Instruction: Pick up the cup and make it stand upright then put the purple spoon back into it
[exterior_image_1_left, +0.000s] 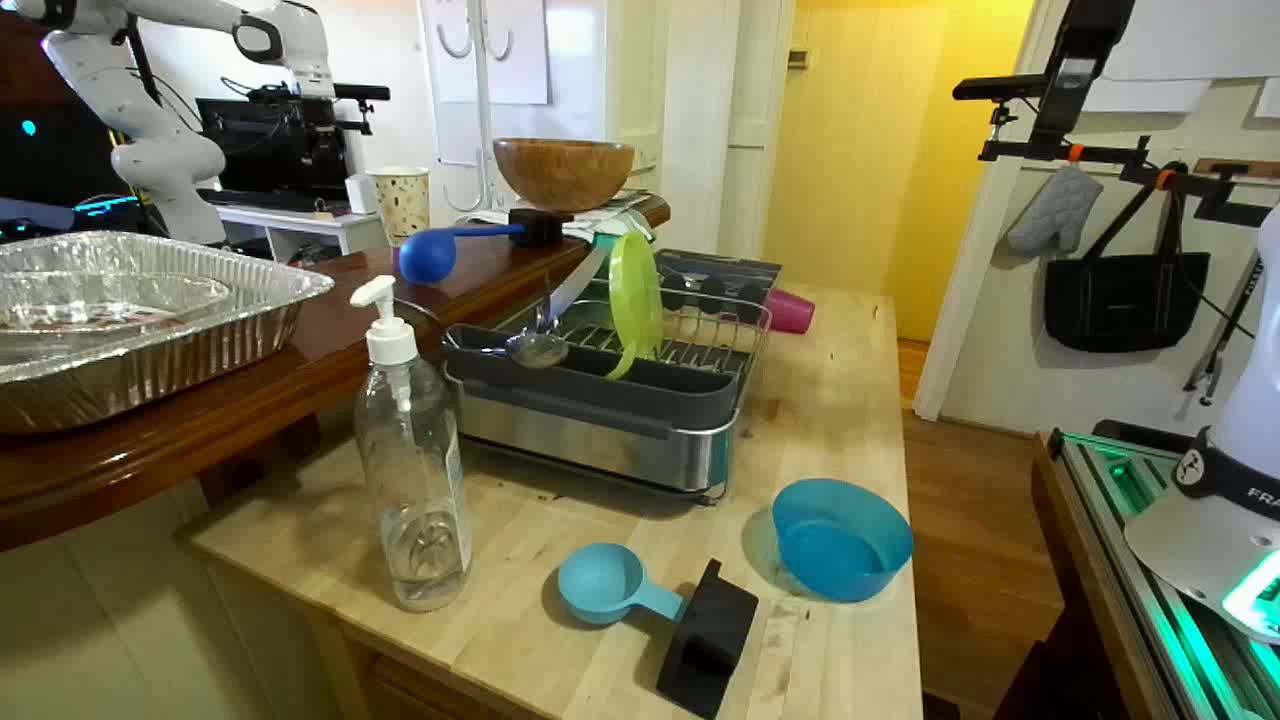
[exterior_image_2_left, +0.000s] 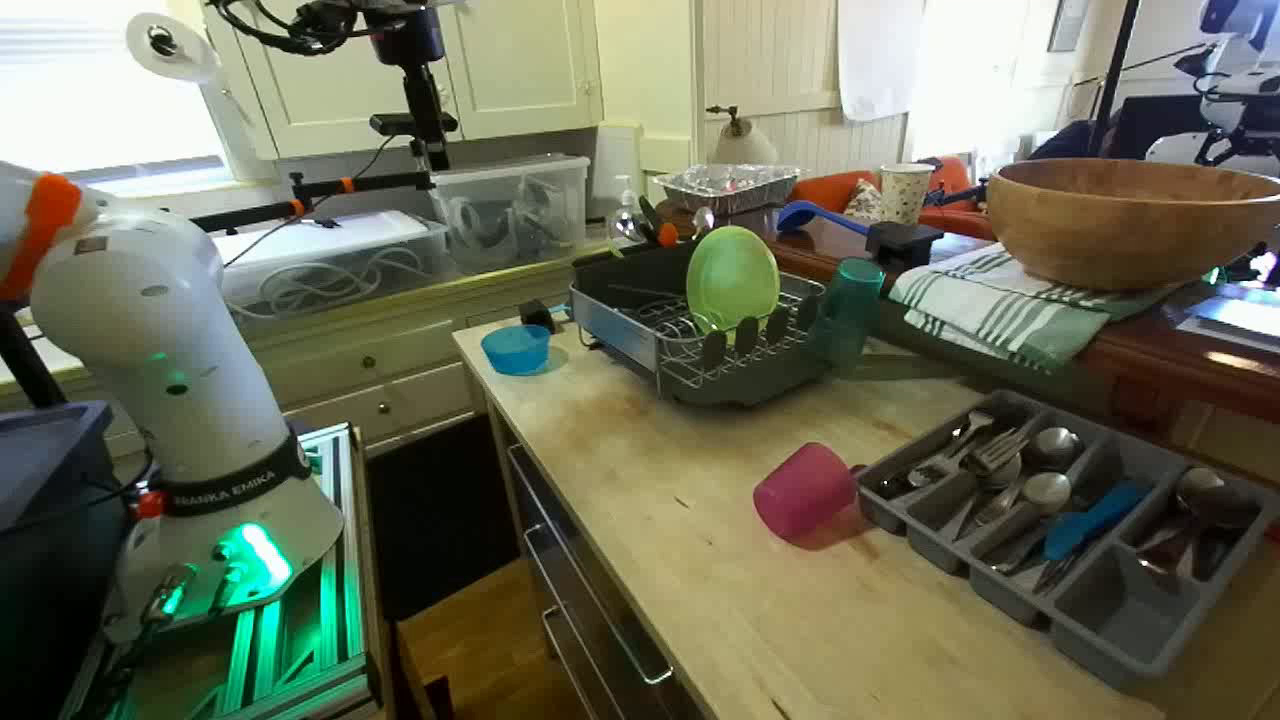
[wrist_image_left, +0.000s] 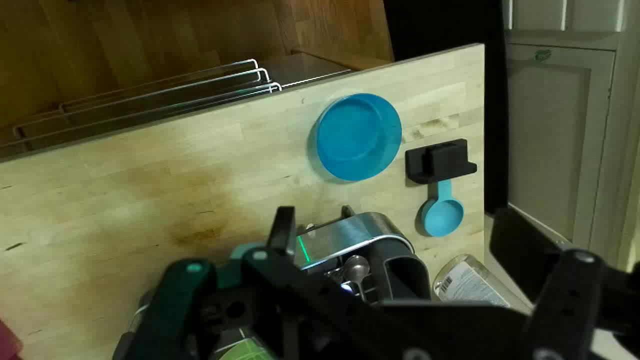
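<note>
The pink-purple cup lies on its side on the wooden counter, between the dish rack and the cutlery tray. In an exterior view, part of the cup shows behind the rack. Only a sliver of the cup enters the wrist view at its lower left edge. My gripper is up above the counter and the rack, its fingers wide apart with nothing between them, well away from the cup. The purple spoon is hidden or out of view.
The dish rack holds a green plate. Near it are a blue bowl, a light-blue scoop in a black holder and a pump bottle. A grey cutlery tray lies beside the cup.
</note>
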